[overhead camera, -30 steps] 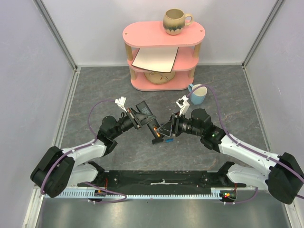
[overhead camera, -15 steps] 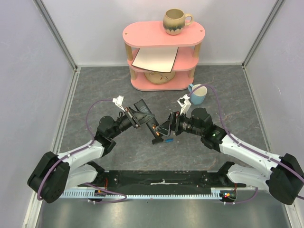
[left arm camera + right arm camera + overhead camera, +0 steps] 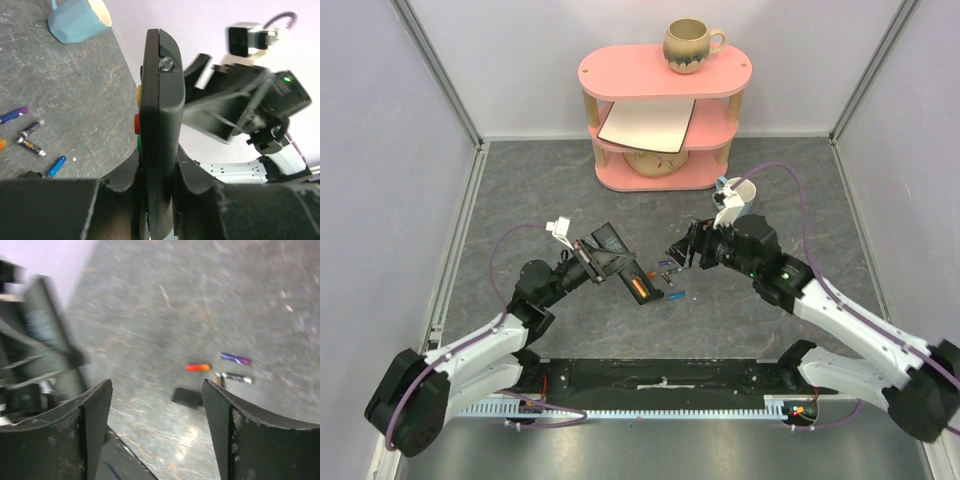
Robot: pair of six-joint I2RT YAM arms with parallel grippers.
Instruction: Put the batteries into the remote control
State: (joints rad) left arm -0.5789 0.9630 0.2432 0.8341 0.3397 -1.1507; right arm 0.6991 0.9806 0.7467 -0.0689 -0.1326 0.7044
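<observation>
My left gripper (image 3: 157, 192) is clamped tight on the slim black plastic remote control (image 3: 159, 100), battery bay up. My right gripper (image 3: 155, 390) gapes wide, empty. The small cylindrical batteries (image 3: 198, 367) lie loose on the grey stone-look table (image 3: 200, 290) beyond it.

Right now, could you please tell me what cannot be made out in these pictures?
Remote control: edge-on in the left wrist view, so its battery bay is hidden.
Batteries: the left wrist view's left edge cuts off an orange one.
Right wrist view: motion blur smears its whole left side.
</observation>
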